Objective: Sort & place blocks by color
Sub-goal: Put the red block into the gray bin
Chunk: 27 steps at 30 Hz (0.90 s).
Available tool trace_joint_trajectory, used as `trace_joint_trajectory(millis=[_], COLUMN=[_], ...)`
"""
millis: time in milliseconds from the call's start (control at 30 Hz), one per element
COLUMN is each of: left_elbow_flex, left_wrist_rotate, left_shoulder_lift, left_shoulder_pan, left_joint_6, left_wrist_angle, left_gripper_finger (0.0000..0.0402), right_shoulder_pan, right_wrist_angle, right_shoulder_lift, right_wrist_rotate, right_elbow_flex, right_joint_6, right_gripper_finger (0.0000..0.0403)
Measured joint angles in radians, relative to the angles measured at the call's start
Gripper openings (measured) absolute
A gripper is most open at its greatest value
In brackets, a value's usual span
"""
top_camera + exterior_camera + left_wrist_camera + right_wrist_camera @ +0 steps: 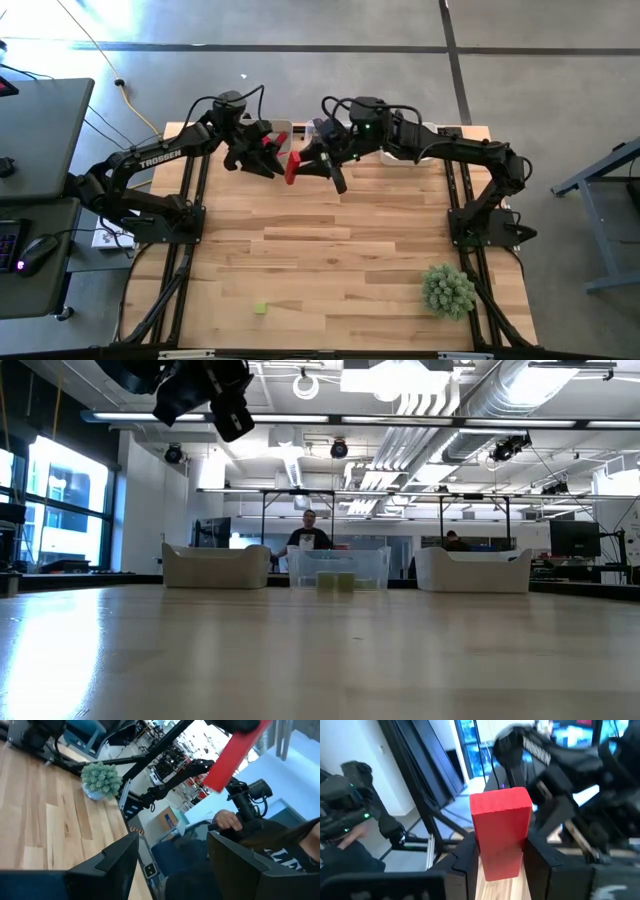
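Two arms meet high above the far edge of the desk (330, 240), close over the clear bin (338, 571) that stands between two pale bins. The right tool (501, 851) pinches a long red block (500, 830) by its lower end, most of it standing free. The left tool (172, 852) hangs just beside that block with its fingers spread and nothing between them. One yellow-green block (260, 308) lies well away from the bins, at the near edge of the desk. If this is a handover, I judge the left fingers should straddle the free end squarely before the right lets go.
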Motion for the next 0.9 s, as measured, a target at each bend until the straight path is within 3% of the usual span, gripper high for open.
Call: trace_joint_trajectory(millis=[500,900], left_elbow_flex=[0.0,0.0], left_wrist_rotate=[-0.012,-0.119], left_shoulder_lift=[0.0,0.0], left_shoulder_pan=[-0.042,-0.11], left_joint_6=[-0.256,-0.271], left_wrist_angle=[0.547,0.578], left_gripper_finger=[0.0223,0.0223], right_shoulder_pan=[0.0,0.0], right_wrist_angle=[0.111,0.14], right_shoulder_lift=[0.0,0.015], right_wrist_rotate=[-0.026,-0.027], right_elbow_flex=[0.0,0.0], right_joint_6=[-0.034,-0.059], right_gripper_finger=[0.0095,0.0095])
